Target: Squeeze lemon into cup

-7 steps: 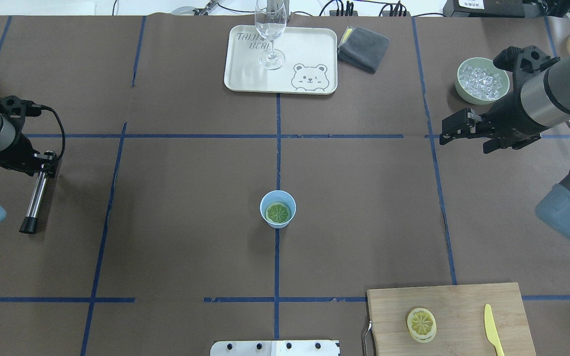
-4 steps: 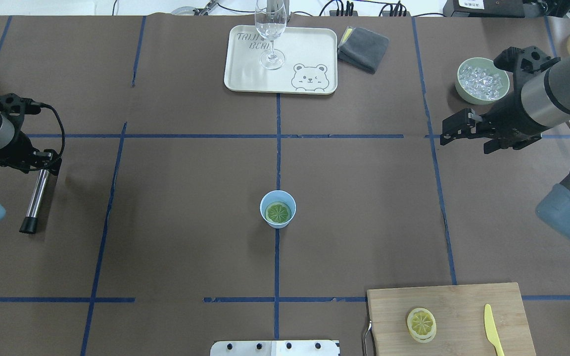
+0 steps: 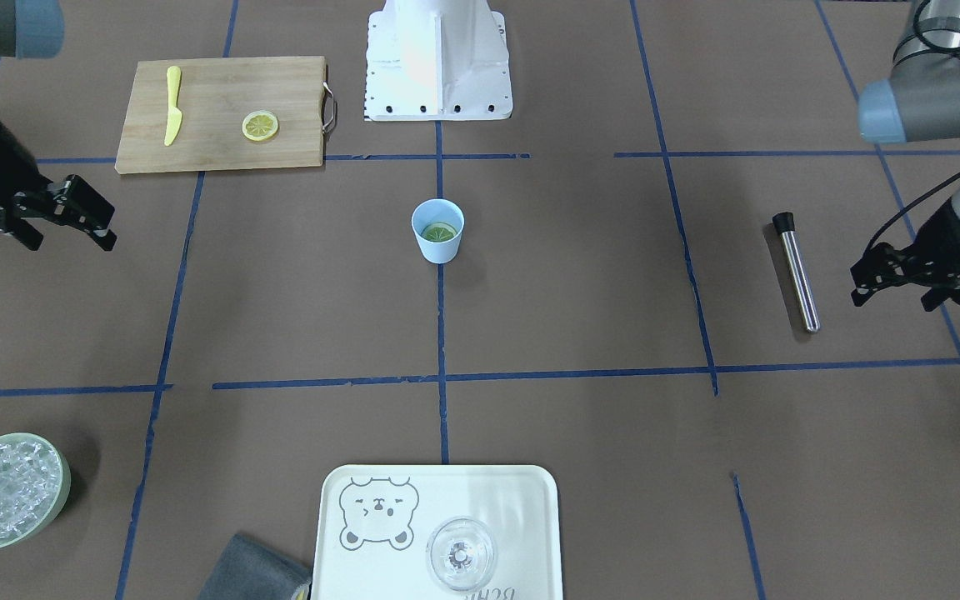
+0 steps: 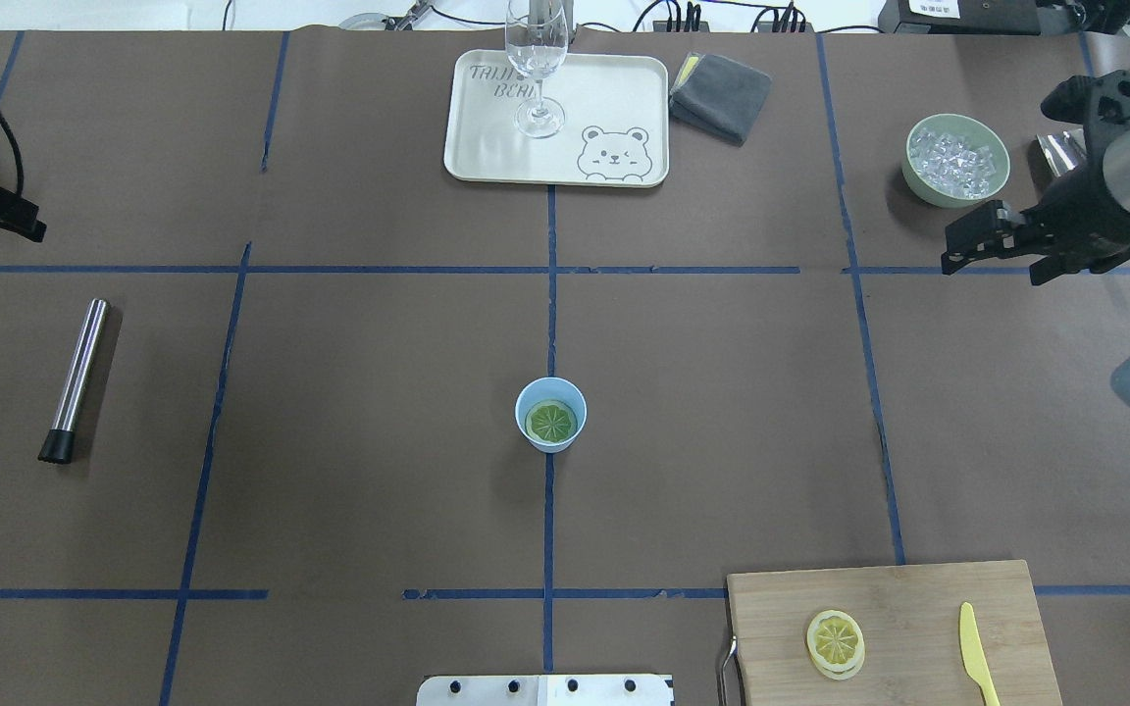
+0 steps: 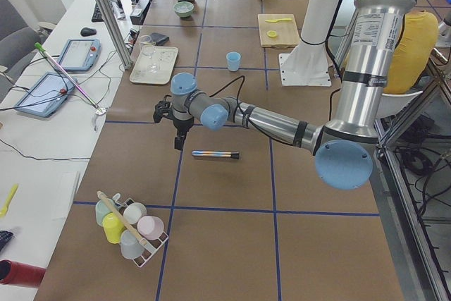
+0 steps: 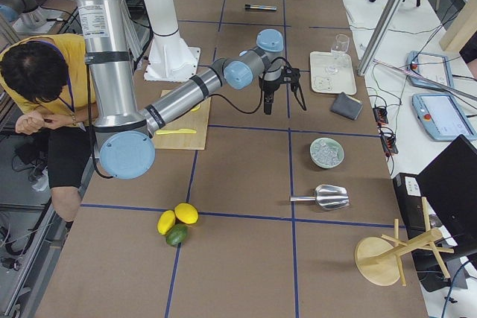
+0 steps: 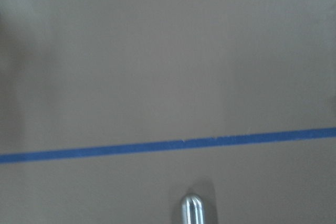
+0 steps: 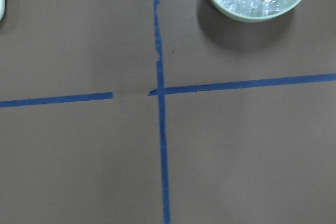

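Note:
The light blue cup (image 4: pixel 550 415) stands upright at the table's centre with one lemon slice (image 4: pixel 551 422) lying flat inside it; both also show in the front view, the cup (image 3: pixel 437 232) and the slice (image 3: pixel 438 232). A second lemon slice (image 4: pixel 835 644) lies on the wooden cutting board (image 4: pixel 918 598). My left gripper (image 4: pixel 24 224) is open and empty at the far left edge, beyond the steel muddler (image 4: pixel 75 380). My right gripper (image 4: pixel 954 250) is open and empty near the bowl of ice (image 4: pixel 955 160). Both grippers are far from the cup.
A yellow knife (image 4: pixel 977 654) lies on the board's right side. A white bear tray (image 4: pixel 624 98) with a clear wine glass (image 4: pixel 536 69) and a grey cloth (image 4: pixel 720 95) are at the far edge. The muddler's tip (image 7: pixel 192 208) shows in the left wrist view.
My left gripper has pulled away from the muddler's top toward the far left, and the muddler stays lying on the table. My right gripper has drawn back to the right.

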{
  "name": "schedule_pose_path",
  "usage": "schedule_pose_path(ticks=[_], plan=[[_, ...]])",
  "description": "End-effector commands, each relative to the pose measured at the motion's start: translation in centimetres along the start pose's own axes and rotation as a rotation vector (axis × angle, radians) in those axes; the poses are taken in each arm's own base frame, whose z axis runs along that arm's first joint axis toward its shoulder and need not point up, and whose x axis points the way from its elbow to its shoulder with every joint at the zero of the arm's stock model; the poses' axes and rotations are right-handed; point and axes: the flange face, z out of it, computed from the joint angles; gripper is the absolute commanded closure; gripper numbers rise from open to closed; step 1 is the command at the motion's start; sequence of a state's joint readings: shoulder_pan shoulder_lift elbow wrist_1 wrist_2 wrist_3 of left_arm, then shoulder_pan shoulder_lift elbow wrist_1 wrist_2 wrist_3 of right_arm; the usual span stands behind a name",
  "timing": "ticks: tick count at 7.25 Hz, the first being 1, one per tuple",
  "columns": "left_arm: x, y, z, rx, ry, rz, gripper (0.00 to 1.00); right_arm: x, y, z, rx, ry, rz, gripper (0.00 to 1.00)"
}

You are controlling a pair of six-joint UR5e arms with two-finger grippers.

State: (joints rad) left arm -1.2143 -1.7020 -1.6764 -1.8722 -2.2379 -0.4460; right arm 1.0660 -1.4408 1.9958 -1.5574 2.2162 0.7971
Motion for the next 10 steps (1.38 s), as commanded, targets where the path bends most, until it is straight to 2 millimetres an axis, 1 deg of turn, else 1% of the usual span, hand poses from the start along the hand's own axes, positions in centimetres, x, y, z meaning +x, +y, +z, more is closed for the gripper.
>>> schedule_pose_path(ticks=[1,2,3,4,5,6,7,8,9,10], plan=[[-8.7,3.0,-4.1,0.016,0.05,0.097,0.0,8.2,-3.9,-0.9,-0.038,0.095,-0.134,0.0],[-11.7,5.2,-4.4,0.01,0.037,0.124,0.0,12.8,-5.4,-1.0,-0.064,0.108,-0.173,0.0],[-14.4,6.2,-5.2,0.017,0.022,0.133,0.0,17.5,-6.4,-1.1,-0.106,0.072,-0.188,0.0],[-16.4,6.9,-6.1,-0.016,0.01,0.095,0.0,22.0,-6.9,-0.2,-0.144,0.06,-0.223,0.0],[-20.4,8.8,-7.7,-0.043,-0.005,0.108,0.0,25.1,-7.4,-0.6,-0.148,0.063,-0.225,0.0],[-23.0,9.4,-10.6,-0.064,-0.014,-0.009,0.0,27.1,-7.6,-2.3,-0.124,0.066,-0.19,0.0],[-23.1,8.5,-11.7,-0.084,-0.013,-0.052,0.0,28.4,-7.3,-2.8,-0.121,0.065,-0.203,0.0],[-23.5,9.2,-11.7,-0.09,-0.013,-0.068,0.0,29.3,-6.7,-2.1,-0.135,0.066,-0.198,0.0],[-23.5,9.8,-11.6,-0.095,-0.01,-0.081,0.0,29.8,-6.3,-1.7,-0.143,0.066,-0.191,0.0],[-23.7,11.0,-11.0,-0.101,-0.009,-0.082,0.0,30.5,-5.7,-1.3,-0.149,0.067,-0.202,0.0]])
